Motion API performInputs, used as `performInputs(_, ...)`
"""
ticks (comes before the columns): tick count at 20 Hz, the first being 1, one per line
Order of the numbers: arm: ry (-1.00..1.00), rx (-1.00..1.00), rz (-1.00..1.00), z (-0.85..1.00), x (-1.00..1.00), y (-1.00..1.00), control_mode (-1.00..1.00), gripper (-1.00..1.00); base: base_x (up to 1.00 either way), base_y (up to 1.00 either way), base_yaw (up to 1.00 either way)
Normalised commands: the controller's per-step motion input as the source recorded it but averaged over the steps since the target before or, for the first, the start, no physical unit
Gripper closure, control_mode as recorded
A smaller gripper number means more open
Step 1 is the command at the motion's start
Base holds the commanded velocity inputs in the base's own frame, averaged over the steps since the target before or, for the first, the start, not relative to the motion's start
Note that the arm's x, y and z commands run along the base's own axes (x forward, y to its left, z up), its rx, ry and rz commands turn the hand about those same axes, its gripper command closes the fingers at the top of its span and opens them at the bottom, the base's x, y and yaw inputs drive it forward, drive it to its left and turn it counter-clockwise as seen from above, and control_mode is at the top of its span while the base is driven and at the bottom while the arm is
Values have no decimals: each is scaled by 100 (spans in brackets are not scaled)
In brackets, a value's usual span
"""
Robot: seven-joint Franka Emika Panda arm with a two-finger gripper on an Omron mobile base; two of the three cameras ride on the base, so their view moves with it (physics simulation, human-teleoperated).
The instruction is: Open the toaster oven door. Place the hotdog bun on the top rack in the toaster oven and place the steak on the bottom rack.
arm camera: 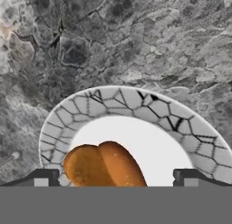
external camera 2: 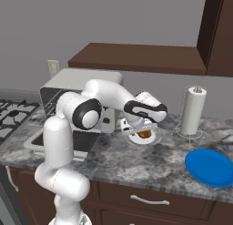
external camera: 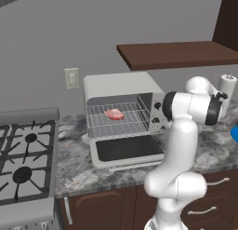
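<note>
The toaster oven (external camera: 122, 84) stands on the counter with its door (external camera: 128, 150) folded down flat. The steak (external camera: 115, 114) lies on a wire rack (external camera: 135, 124) inside; I cannot tell whether it is the top rack or the bottom rack. Right of the oven, the hotdog bun (external camera 2: 145, 134) rests on a white dish with a patterned rim (external camera 2: 155, 139). My gripper (external camera 2: 136, 128) hangs open just above it. In the hand view the bun (arm camera: 102, 164) lies between the two fingertips of the gripper (arm camera: 115, 178), on the dish (arm camera: 136, 100).
A paper towel holder (external camera 2: 192, 111) and a blue plate (external camera 2: 211, 167) sit on the counter to the right. The black-grated stove (external camera: 23, 164) is left of the oven. A dark wooden shelf (external camera 2: 136, 58) hangs above the counter.
</note>
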Motion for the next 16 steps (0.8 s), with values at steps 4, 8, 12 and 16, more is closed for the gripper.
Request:
performInputs(4,21,0,-2,9,44,1,-100,-100,0,0,0)
performInputs(8,17,0,-3,14,46,9,-100,-100,0,0,0)
performInputs(12,18,0,-2,10,46,6,-100,-100,0,0,0)
performInputs(16,20,0,-1,2,44,1,-100,-100,0,0,0)
